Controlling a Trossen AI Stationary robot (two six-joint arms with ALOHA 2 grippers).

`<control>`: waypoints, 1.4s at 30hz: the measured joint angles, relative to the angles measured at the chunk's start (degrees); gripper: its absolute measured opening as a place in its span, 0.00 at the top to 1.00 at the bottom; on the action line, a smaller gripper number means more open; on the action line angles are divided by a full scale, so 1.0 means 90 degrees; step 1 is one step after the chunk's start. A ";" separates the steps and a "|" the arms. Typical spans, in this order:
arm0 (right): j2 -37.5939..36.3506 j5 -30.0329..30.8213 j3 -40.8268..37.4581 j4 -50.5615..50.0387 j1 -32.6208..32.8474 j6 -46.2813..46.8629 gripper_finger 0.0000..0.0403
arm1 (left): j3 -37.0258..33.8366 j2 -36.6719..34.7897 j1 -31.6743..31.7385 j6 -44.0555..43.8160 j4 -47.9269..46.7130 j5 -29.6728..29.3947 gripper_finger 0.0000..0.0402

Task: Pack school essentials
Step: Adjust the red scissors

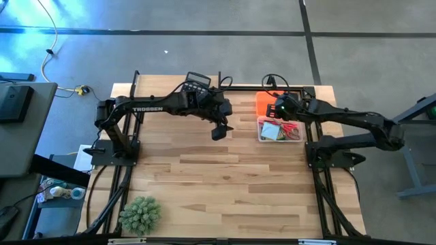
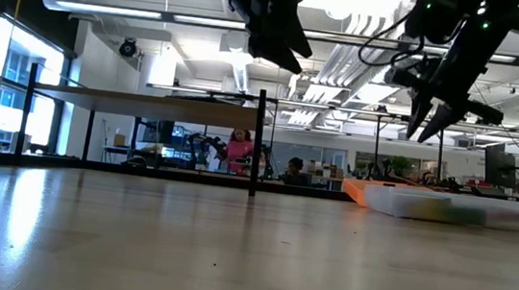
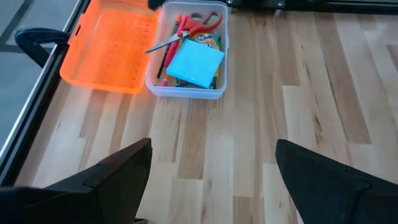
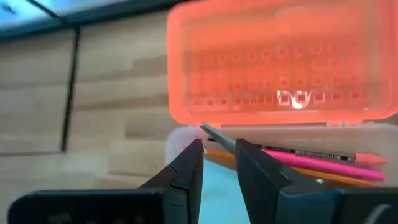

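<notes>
A clear pencil box (image 1: 279, 131) lies on the table's far right with its orange lid (image 1: 266, 103) swung open toward the far edge. Inside it are a pale blue note pad (image 3: 196, 62), red-handled scissors (image 3: 199, 23), a yellow crayon box (image 3: 211, 41) under them, and a pink-red marker (image 4: 323, 155) beside thin pencils. My right gripper (image 4: 219, 155) hangs above the box's far side by the lid, its fingers a narrow gap apart, holding nothing; it also shows in the low view (image 2: 428, 126). My left gripper (image 3: 211, 168) is wide open and empty, raised above the table's far middle (image 1: 219, 131).
A black calculator (image 1: 197, 80) lies at the far edge under the left arm. A spiky green plant (image 1: 139, 214) stands at the near left corner. Bare wood (image 1: 225, 184) covers the table's middle and near side. Black frame rails (image 1: 320, 197) run along the table's sides.
</notes>
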 joint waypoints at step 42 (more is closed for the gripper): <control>0.2149 -0.2317 -0.0002 0.1184 -0.0869 -0.1464 0.80 | 0.0000 0.0000 -0.0005 -0.0669 0.0034 -0.0474 0.18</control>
